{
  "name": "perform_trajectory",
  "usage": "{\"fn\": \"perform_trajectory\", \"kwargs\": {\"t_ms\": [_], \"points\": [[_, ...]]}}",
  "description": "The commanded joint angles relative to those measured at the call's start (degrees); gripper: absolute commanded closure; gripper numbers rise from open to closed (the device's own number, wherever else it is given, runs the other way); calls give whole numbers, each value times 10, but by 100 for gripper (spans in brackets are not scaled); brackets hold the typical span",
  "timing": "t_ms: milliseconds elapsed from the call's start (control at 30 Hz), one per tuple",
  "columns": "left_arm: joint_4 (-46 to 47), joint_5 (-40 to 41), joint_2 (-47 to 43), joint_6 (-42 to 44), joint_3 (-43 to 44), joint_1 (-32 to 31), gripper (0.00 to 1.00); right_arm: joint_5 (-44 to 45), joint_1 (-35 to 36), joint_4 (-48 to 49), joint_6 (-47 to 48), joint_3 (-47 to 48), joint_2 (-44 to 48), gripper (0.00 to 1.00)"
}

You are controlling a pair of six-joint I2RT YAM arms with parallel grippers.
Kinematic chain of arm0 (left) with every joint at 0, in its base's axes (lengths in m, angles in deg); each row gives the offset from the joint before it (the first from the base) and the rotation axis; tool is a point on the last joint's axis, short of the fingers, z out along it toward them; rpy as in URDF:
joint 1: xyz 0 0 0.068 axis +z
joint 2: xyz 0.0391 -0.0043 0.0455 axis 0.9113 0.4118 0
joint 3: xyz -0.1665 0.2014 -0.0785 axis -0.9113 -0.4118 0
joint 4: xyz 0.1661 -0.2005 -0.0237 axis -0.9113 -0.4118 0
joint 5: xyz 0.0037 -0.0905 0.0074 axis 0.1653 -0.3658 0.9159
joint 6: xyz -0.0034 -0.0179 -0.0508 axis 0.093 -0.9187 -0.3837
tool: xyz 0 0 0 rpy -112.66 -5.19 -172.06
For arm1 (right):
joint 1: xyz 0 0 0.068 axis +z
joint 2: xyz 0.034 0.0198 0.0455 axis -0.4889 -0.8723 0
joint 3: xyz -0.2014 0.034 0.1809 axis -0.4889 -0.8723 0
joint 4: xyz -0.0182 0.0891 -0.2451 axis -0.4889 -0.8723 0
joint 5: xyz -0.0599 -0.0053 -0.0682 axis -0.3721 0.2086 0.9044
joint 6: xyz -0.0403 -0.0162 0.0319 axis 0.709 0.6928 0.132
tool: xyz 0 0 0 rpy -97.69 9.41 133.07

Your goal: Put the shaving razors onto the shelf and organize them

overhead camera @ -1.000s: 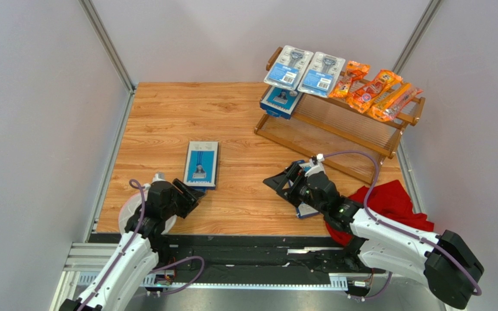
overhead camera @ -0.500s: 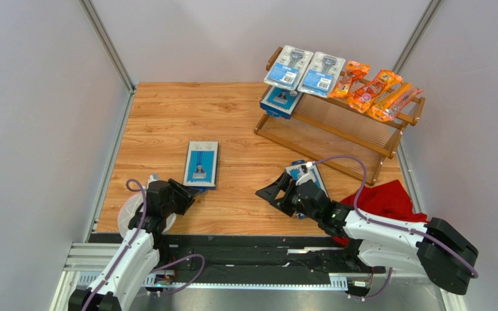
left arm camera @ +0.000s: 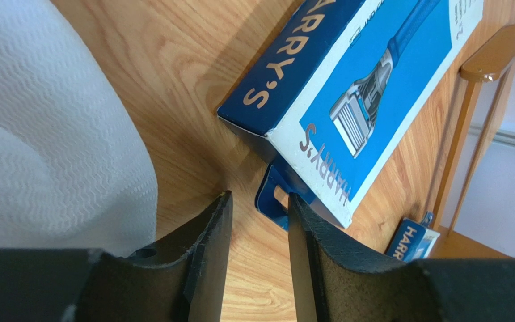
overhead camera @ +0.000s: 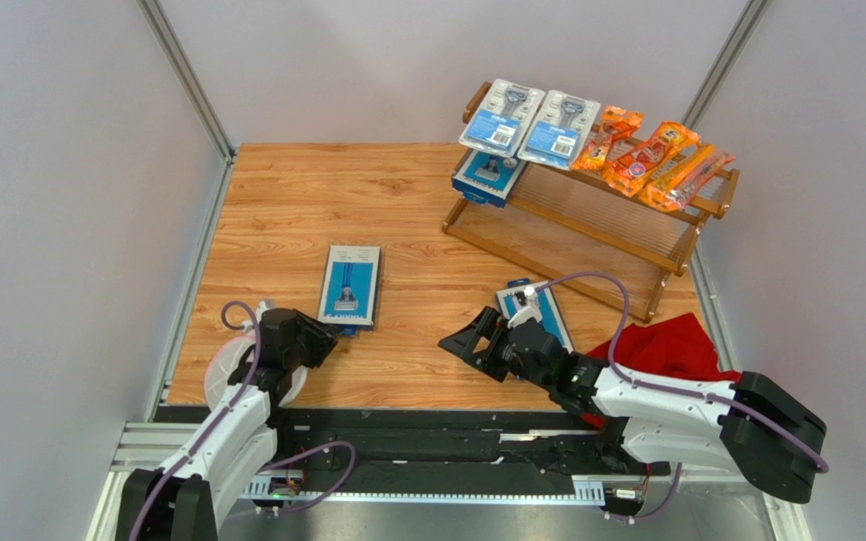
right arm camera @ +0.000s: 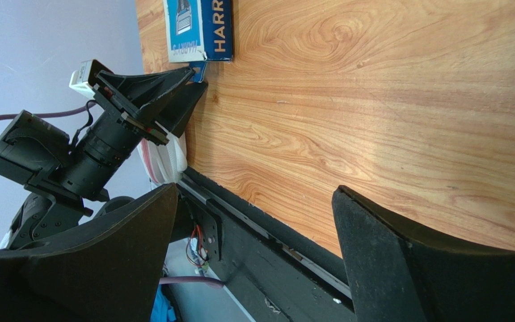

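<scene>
Currently, the left gripper (left arm camera: 259, 196) has narrowed its jaws over the last second, but a gap remains and nothing is clamped. The blue hang tab (left arm camera: 275, 198) of the flat blue cardboard razor box (overhead camera: 352, 285) sits just ahead of the fingertips. The right gripper (right arm camera: 255, 193) is spread wide and empty. It has drawn back toward the near edge, so a second blue razor box (overhead camera: 536, 313) now shows more fully, lying flat on the wood-grain table (overhead camera: 291, 203), near the brown wooden two-tier shelf (overhead camera: 613, 225) but not on it. Two boxes therefore appear still to be shelved, and the left arm is probably setting up a pinch on the tab. The first box lies flat, left of centre, well apart from the shelf. Its long axis runs near-to-far, tab end toward the arm bases, far end leaning slightly right.
</scene>
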Motion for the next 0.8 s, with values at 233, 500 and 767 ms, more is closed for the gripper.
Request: {"fn": "perform_trajectory", "kwargs": {"t_ms": [233,500,767], "points": [[54,61,-11,19,18,5,64,18,34,54,-5,32,-47,11],[98,42,38,64,46,5,100,0,44,75,-1,49,-93,11],[84,-17,42,79,64,5,100,-19,44,122,-4,61,-129,9]]}}
